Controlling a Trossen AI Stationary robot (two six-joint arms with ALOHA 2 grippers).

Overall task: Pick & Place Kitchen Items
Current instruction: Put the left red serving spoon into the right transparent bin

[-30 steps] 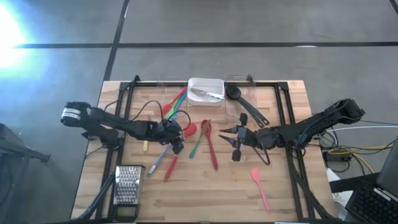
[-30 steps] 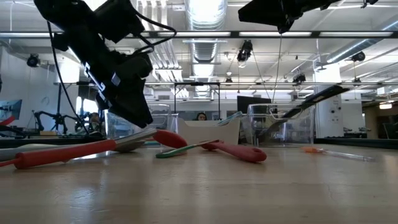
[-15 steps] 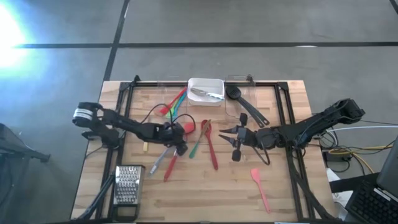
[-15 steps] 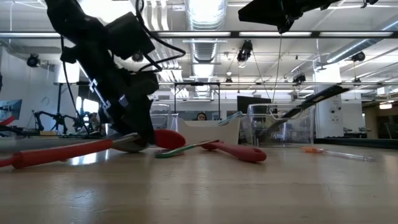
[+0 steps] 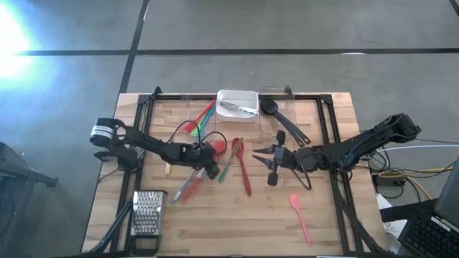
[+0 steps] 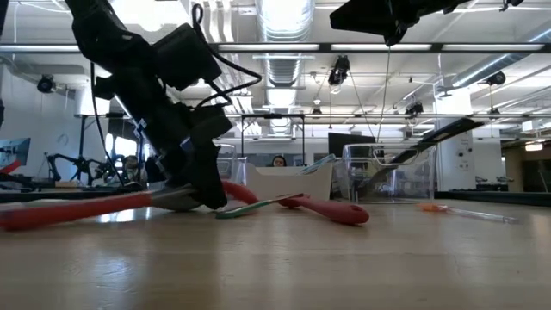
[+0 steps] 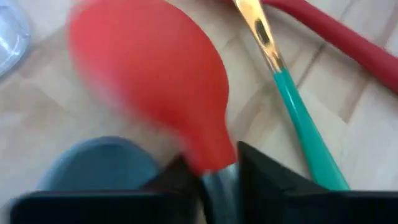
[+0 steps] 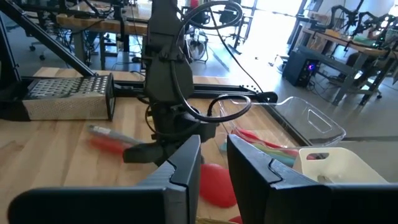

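Looking down from the high view, the left gripper [image 5: 210,168] sits low on the table just left of the green-handled spoon [image 5: 226,165], its fingers pinched on the neck of a red spoon [image 5: 217,147]. The right gripper [image 5: 268,160] hangs right of that green spoon, empty, fingers narrowly apart. The white bin [image 5: 237,103] stands beyond it at the table's far edge.

At table height, the left gripper [image 6: 209,194] touches the wood beside the green-handled spoon [image 6: 258,206].

From the left wrist, both fingers [image 7: 264,177] clamp the red spoon's [image 7: 152,84] neck; the green-handled spoon [image 7: 292,102] lies alongside.

From the right wrist, its fingers [image 8: 186,158] stand slightly parted, holding nothing.
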